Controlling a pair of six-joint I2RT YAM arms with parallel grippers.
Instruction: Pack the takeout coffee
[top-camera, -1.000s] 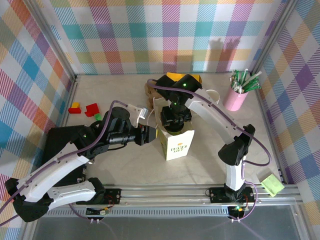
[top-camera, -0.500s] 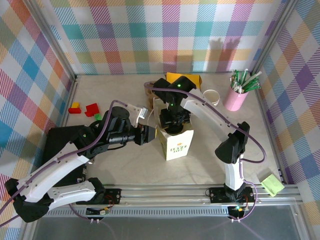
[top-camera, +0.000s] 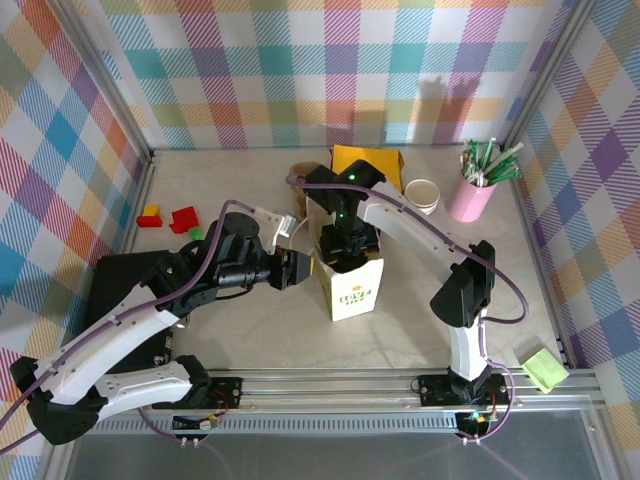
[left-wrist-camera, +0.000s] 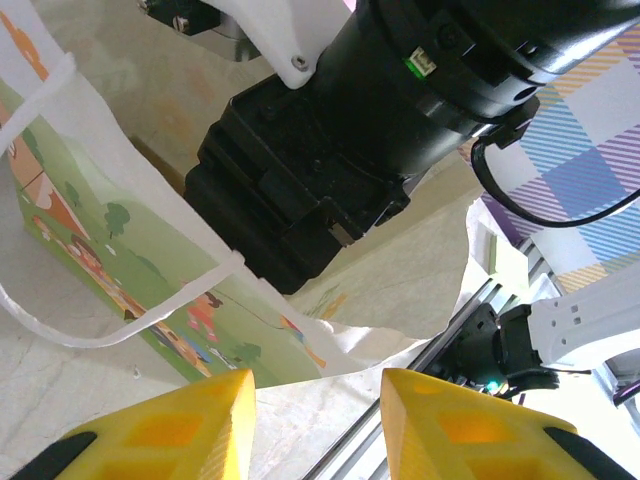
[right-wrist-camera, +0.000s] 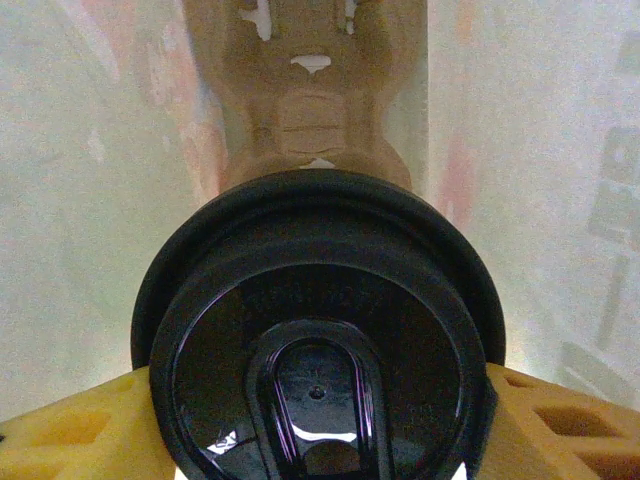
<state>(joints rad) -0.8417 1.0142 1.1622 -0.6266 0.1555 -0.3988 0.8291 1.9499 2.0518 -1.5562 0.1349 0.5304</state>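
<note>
The takeout coffee shows in the right wrist view as a round black lid (right-wrist-camera: 318, 340) with white bag walls around it and a brown cardboard cup carrier below. My right gripper (right-wrist-camera: 318, 420) is shut on it, a yellow finger (right-wrist-camera: 70, 430) pressed against each side. From above, the right gripper (top-camera: 345, 245) reaches down into the mouth of the white printed bag (top-camera: 352, 290). My left gripper (top-camera: 298, 268) stands at the bag's left side. Its yellow fingers (left-wrist-camera: 190, 420) are apart with table showing between them, and the bag's edge (left-wrist-camera: 330, 345) lies just beyond the tips.
A pink cup of straws (top-camera: 472, 190) stands at the back right, a white paper cup (top-camera: 422, 195) beside it. A yellow packet (top-camera: 368, 160) lies behind the bag. Red and yellow blocks (top-camera: 175, 217) sit at the left, a green pad (top-camera: 545, 370) near the right rail.
My right arm has moved lower into the bag, uncovering more of the white paper cup behind it. The left arm has not moved.
</note>
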